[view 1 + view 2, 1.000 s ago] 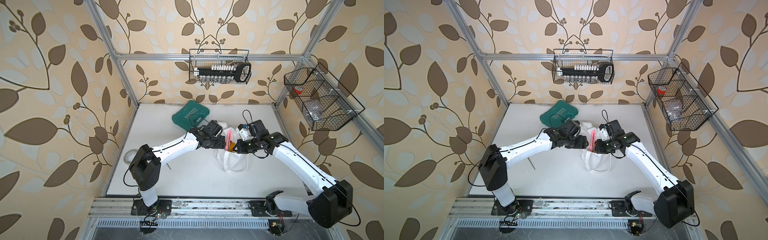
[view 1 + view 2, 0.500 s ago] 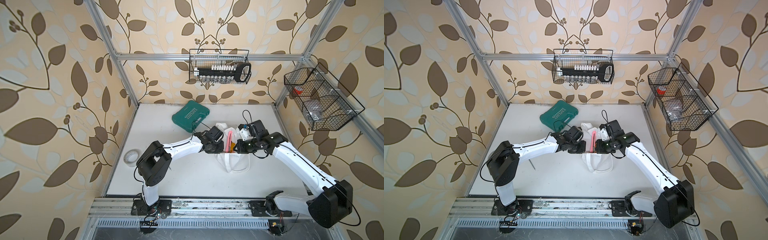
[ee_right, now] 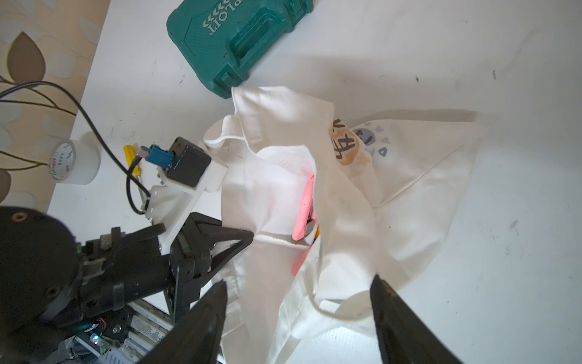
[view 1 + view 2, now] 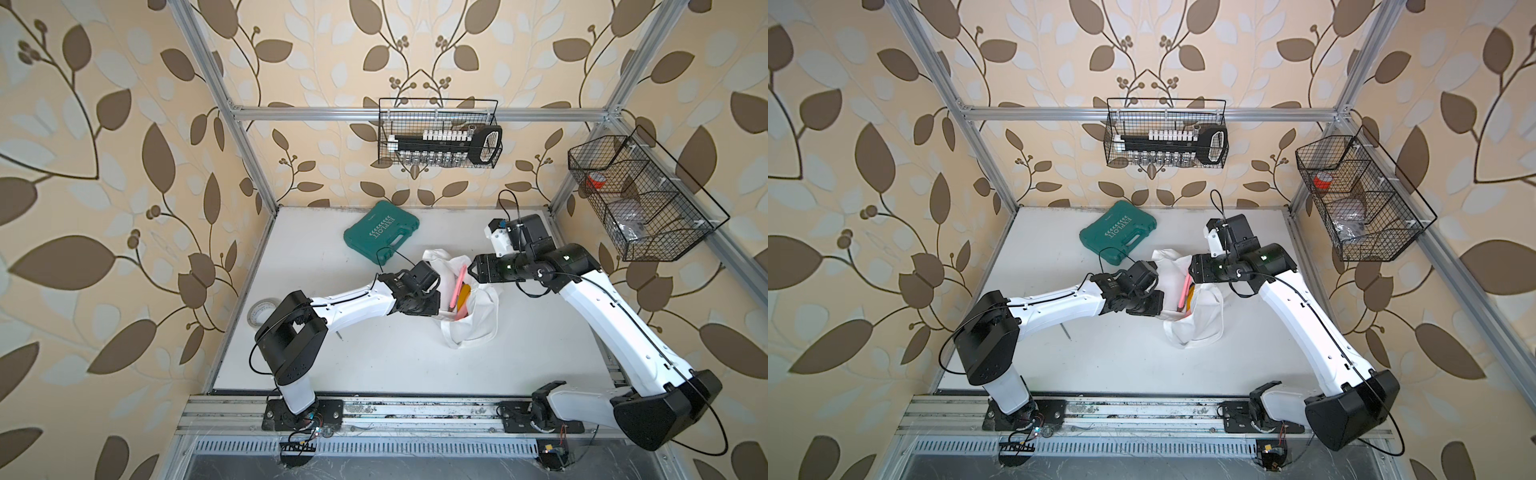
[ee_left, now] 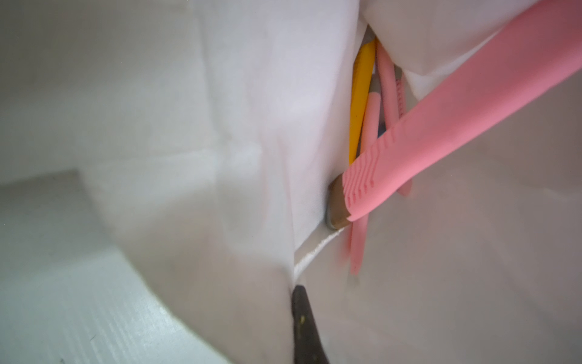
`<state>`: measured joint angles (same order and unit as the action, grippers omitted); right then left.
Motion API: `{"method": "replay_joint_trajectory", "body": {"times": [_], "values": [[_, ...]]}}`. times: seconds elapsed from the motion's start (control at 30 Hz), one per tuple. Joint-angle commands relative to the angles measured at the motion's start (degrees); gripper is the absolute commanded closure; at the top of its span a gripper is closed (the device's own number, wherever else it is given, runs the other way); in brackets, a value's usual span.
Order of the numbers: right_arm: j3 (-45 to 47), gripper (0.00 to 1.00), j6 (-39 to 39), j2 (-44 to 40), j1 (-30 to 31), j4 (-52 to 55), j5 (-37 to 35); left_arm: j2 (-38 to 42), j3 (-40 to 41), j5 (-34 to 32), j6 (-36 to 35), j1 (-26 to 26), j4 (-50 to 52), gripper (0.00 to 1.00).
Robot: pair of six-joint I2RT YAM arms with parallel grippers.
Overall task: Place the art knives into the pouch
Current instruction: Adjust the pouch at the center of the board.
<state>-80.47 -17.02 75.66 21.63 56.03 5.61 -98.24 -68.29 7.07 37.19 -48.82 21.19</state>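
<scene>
Pink flat-handled art knife [image 5: 441,126] is inside the open mouth of the white cloth tote pouch [image 3: 409,189]. It's tilted, with the ribbed end and metal tip lowest, and free of both grippers. It sits just past the left gripper [image 3: 247,236] tips, on the other side of the cloth they pinch. I read the left jaws as fully closed on the pouch's hemmed rim. A yellow flat tool [image 5: 360,94] and thinner pink rods [image 5: 370,126] lie alongside the knife; I can't tell what they are.

Right gripper [image 3: 299,283] comes in from the opposite side, jaws spread wide and empty. The knife is ahead of them, roughly centred on the gap and clear of both fingers. Pouch cloth sags between those fingers, and the printed side faces up beyond them.

Dark green hard plastic case [image 4: 381,237] lies further out past the pouch, apart from both grippers. White tape roll [image 4: 262,313] is well behind the left jaws, beside that arm. Everything rests on the white tabletop [image 4: 374,374].
</scene>
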Motion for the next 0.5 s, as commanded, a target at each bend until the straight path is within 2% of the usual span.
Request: {"method": "replay_joint_trajectory", "body": {"times": [0.0, 0.2, 0.23, 0.3, 0.33, 0.37, 0.47], "values": [[-2.12, 0.27, 1.66, 3.7, 0.09, 3.06, -2.04, 3.22, 0.66, -0.57, -1.86, -0.45, 0.4, 1.0], [0.48, 0.34, 1.64, 8.76, 0.1, -0.91, -4.16, 3.78, 0.45, -1.29, -2.65, -0.49, 1.29, 1.0], [0.51, 0.38, 1.65, 9.99, 0.09, -2.07, -4.04, 3.89, 0.51, -1.18, -2.74, -0.49, 1.36, 1.0], [0.36, 0.55, 1.1, 12.01, 0.1, -5.15, -4.04, 4.31, 0.34, -1.27, -2.83, -0.49, 1.81, 1.0], [0.4, 0.8, 0.51, 12.53, 0.03, -6.98, -5.21, 4.63, 0.12, -1.18, -2.93, -0.49, 2.06, 1.0], [-0.2, 1.0, 0.09, 12.75, 0.0, -7.95, -5.78, 4.85, -0.49, -1.14, -3.16, -0.53, 2.89, 1.0], [-2.74, 1.0, -0.55, 10.87, 0.0, -7.44, -7.44, 6.61, -3.83, -2.08, -5.02, -0.4, 7.9, 1.0]]}}
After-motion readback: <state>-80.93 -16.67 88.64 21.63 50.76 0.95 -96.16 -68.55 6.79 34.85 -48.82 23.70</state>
